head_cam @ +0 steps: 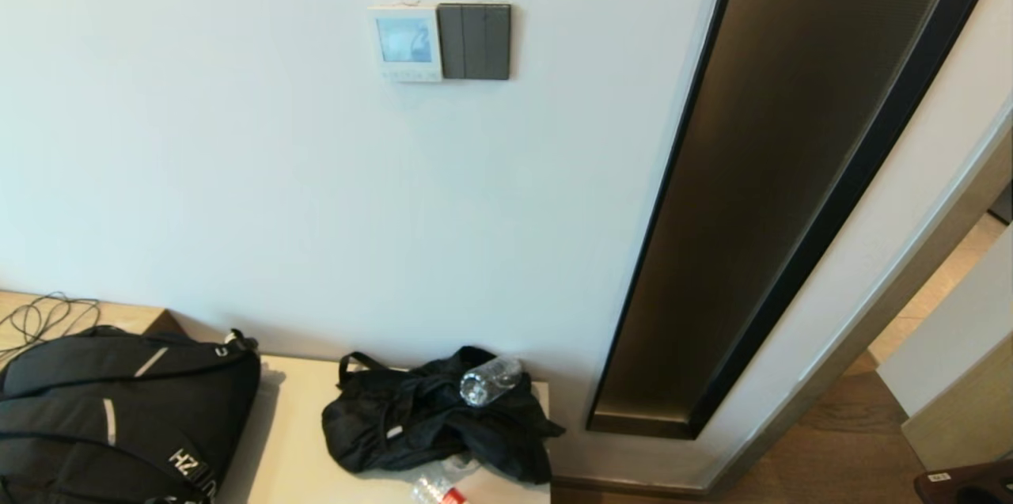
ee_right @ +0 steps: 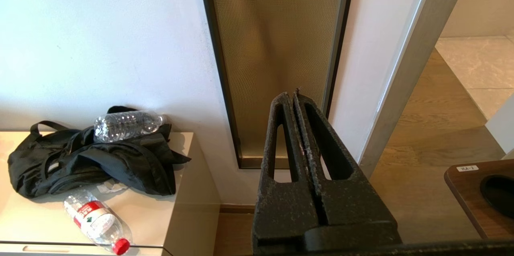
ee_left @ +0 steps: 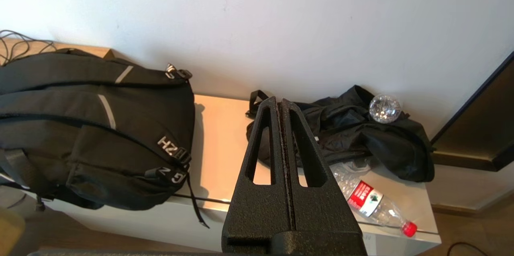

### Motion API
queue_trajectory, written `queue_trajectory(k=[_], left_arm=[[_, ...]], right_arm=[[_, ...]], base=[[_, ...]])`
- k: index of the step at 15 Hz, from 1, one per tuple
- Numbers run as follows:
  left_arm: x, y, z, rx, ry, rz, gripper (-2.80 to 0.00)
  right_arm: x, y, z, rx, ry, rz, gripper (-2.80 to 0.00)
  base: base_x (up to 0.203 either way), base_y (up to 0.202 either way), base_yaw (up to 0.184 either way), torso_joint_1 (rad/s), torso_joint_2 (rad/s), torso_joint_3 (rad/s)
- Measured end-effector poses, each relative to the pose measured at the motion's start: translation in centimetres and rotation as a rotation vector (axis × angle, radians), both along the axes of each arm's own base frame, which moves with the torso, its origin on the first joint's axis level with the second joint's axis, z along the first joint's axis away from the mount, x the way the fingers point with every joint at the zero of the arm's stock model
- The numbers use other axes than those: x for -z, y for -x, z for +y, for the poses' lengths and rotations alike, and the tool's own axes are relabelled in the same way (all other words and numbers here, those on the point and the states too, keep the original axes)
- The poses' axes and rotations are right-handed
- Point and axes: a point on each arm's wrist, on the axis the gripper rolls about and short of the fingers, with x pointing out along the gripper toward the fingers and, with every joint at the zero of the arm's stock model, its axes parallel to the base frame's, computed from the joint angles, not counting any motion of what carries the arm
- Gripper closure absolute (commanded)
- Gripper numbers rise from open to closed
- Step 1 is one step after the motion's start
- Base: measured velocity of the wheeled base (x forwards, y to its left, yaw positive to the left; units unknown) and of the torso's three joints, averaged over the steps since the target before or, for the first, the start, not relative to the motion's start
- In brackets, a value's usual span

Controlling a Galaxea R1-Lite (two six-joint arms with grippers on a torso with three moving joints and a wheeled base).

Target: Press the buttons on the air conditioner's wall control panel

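Observation:
The white air conditioner control panel (head_cam: 404,43) hangs on the wall in the head view, with a small screen and a row of buttons (head_cam: 404,73) along its lower edge. A dark grey switch plate (head_cam: 474,41) sits directly to its right. Neither gripper shows in the head view. My left gripper (ee_left: 279,101) is shut and empty, low down, pointing over the low cabinet. My right gripper (ee_right: 292,95) is shut and empty, low down, pointing at the bronze glass strip. The panel is out of both wrist views.
A low beige cabinet (head_cam: 293,425) below the panel carries a black backpack (head_cam: 111,409), a crumpled black bag (head_cam: 427,417) with a clear bottle (head_cam: 489,380) on it, and a red-capped bottle (ee_left: 371,201). A tall bronze glass strip (head_cam: 791,172) stands to the right. A dark wooden table corner (ee_right: 482,191) is near the right arm.

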Motion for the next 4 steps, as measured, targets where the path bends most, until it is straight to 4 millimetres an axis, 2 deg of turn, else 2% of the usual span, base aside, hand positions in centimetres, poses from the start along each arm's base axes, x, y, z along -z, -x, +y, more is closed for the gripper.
queue_trajectory(k=[4], left_arm=[[0.02,0.00,0.00,-0.001,0.003,0.001,0.00]], right_arm=[[0.00,0.00,0.00,0.000,0.000,0.000,0.00]], base=[[0.000,0.000,0.000,0.000,0.00,0.000]])
